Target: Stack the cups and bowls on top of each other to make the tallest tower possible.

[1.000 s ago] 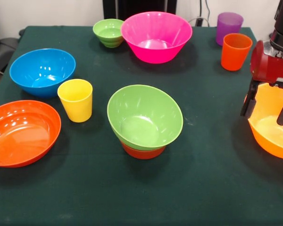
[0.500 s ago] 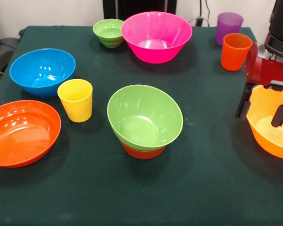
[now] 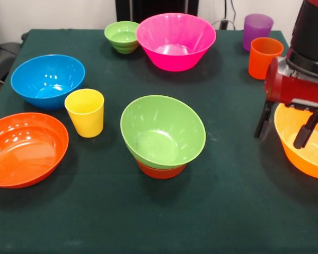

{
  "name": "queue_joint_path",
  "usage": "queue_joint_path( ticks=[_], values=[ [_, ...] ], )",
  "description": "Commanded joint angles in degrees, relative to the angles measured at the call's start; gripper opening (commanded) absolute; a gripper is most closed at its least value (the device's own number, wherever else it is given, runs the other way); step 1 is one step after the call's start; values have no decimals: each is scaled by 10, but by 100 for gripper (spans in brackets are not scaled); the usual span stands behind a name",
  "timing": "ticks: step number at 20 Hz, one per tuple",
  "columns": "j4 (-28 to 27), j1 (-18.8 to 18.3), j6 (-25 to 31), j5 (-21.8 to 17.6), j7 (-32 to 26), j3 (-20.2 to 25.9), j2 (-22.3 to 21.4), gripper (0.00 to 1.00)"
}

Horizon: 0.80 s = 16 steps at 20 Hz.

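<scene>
Green medium bowl (image 3: 163, 131) is sitting empty on the small red-orange bowl (image 3: 160, 171) mid-worktop while I'm seeing my gripper (image 3: 283, 126) straddling the yellow-orange bowl's (image 3: 305, 145) rim, jaws apart.

Your red and black arm (image 3: 307, 47) coming down at the right edge of the front view, wrist pointing downward, gripper (image 3: 283, 127) low near the table, its two black fingers (image 3: 263, 121) spread well apart, holding nothing
</scene>
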Motion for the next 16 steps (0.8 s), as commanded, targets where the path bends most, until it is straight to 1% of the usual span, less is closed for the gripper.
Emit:
queue_joint_path(
  ticks=[1, 7, 9, 11, 13, 16],
  values=[
    [-4, -13, 18, -37, -59, 65, 52, 100],
    [-21, -6, 26, -41, -57, 58, 63, 100],
    [-28, 1, 30, -44, -50, 49, 65, 100],
    [-23, 7, 33, -44, -40, 43, 60, 100],
    [-9, 11, 32, -44, -38, 39, 47, 100],
    [53, 9, 20, -43, -49, 42, 2, 100]
  ],
)
